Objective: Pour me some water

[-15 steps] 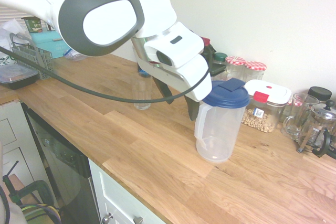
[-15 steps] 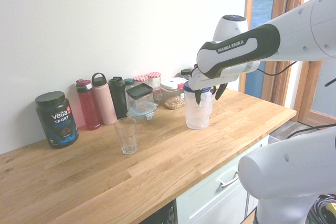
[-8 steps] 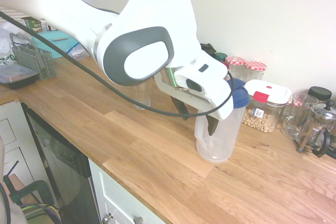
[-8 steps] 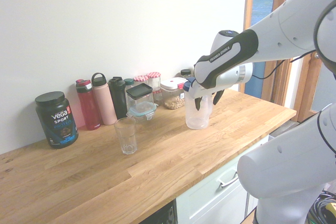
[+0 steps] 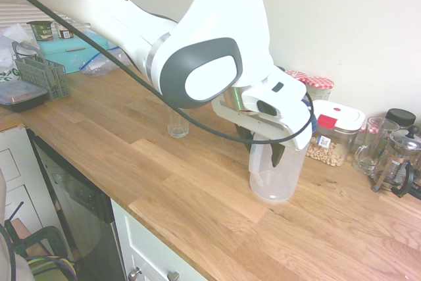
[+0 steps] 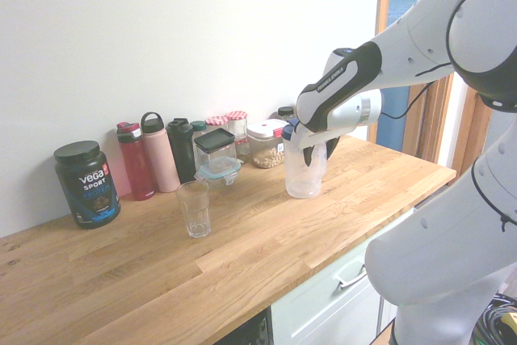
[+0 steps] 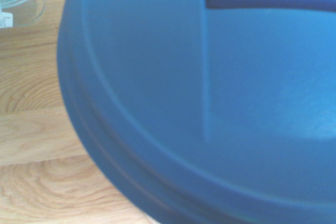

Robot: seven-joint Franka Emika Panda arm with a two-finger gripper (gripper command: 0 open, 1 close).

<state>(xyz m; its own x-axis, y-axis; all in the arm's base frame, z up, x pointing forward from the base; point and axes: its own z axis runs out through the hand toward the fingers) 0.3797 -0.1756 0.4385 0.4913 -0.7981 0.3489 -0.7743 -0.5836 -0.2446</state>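
Here the end effector [image 5: 264, 149] straddles the pitcher [image 5: 276, 179] handle.

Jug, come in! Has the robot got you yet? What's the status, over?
Gripper down at the jug handle, grip not confirmed. Jug upright on the counter, blue lid on. Empty glass waiting, path clear.

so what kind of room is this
Most likely a home kitchen. A long wooden countertop runs along the wall over white cabinet drawers, and the back of it is lined with food jars, drink bottles, a French press and a clear water pitcher.
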